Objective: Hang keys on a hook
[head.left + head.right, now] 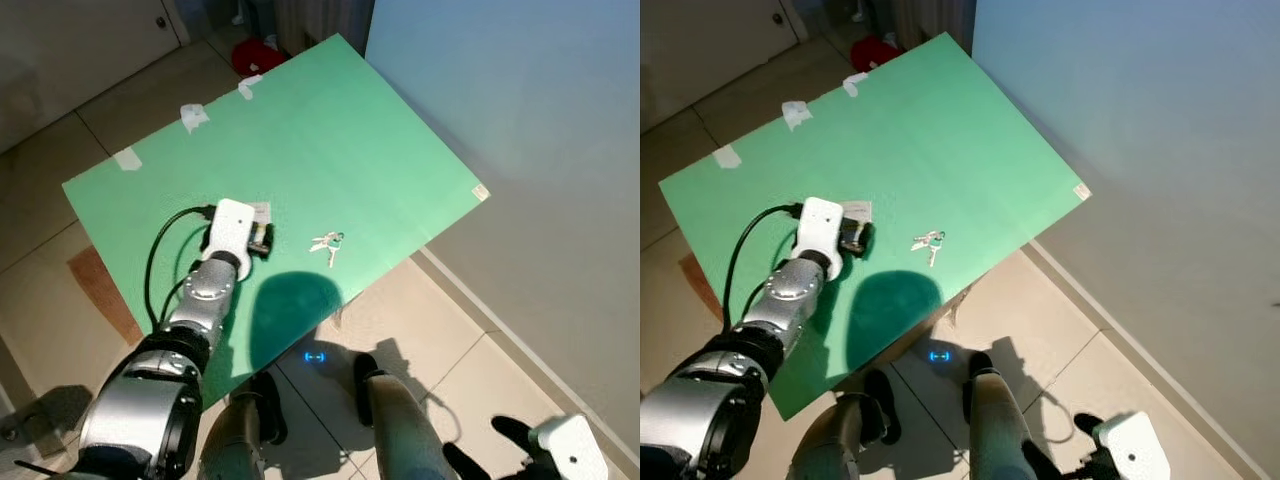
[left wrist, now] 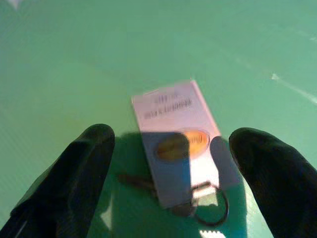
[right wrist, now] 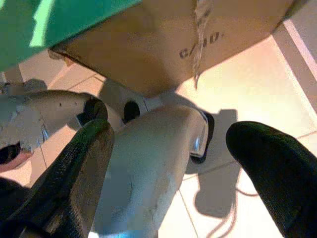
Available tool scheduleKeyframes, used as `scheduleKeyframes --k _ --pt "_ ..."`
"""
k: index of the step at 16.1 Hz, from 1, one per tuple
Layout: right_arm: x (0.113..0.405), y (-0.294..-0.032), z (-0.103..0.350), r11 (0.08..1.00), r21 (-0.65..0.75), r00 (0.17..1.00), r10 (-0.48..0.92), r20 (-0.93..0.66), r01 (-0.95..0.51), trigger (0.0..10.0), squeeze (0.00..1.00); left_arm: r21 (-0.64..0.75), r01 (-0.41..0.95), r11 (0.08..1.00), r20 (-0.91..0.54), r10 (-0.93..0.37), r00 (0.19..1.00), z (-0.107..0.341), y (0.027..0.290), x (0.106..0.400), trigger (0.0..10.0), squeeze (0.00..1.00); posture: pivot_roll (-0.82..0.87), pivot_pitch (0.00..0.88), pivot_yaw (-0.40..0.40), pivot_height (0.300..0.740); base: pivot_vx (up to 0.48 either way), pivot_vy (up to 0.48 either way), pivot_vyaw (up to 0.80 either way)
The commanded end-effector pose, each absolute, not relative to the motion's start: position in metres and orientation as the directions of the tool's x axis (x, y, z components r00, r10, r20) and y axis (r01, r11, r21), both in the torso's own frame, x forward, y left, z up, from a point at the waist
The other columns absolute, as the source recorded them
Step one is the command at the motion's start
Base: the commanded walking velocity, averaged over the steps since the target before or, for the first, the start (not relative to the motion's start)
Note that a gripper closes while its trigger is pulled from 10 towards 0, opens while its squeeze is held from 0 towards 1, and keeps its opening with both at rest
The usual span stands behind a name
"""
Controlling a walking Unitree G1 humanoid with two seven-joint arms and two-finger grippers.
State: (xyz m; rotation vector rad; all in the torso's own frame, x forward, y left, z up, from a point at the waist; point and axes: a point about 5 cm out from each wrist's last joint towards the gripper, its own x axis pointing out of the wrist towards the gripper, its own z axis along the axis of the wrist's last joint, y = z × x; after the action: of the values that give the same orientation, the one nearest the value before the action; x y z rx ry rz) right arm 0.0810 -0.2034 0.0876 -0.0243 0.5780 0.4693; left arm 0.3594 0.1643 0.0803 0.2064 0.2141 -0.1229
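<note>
The right gripper (image 3: pixel 168 173) hangs idle low at the right, fingers spread wide and empty over the floor tiles. Further out, the left gripper (image 2: pixel 171 168) hovers above the green board (image 1: pixel 330 130), fingers well apart, holding nothing, straddling a white tag (image 2: pixel 173 129) with a key ring (image 2: pixel 210 213). A loose bunch of keys (image 1: pixel 327 244) lies just to its right. Closing on the flat tag could let it slip or slide away.
</note>
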Motion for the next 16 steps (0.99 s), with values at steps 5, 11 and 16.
scheduleKeyframes --k 5,11,16 --pt "0.065 -0.204 0.088 0.895 0.141 0.701 0.421 -0.575 -0.423 10.0 0.00 0.130 0.191 0.973 -0.371 -0.131 0.919 0.052 0.159 0.345 10.0 0.00 -0.57 0.435 -0.017 0.740 0.000 0.000 0.00" --pt "0.068 -0.205 0.085 0.891 0.147 0.693 0.430 -0.578 -0.430 10.0 0.00 0.038 0.259 0.965 -0.431 -0.218 0.876 0.038 0.146 0.336 10.0 0.00 -0.55 0.430 -0.013 0.740 0.000 0.000 0.00" --pt "0.075 -0.203 0.081 0.883 0.155 0.688 0.445 -0.573 -0.442 10.0 0.00 -0.003 0.341 0.940 -0.451 -0.306 0.839 0.023 0.126 0.321 10.0 0.00 -0.52 0.421 -0.005 0.740 0.000 0.000 0.00"
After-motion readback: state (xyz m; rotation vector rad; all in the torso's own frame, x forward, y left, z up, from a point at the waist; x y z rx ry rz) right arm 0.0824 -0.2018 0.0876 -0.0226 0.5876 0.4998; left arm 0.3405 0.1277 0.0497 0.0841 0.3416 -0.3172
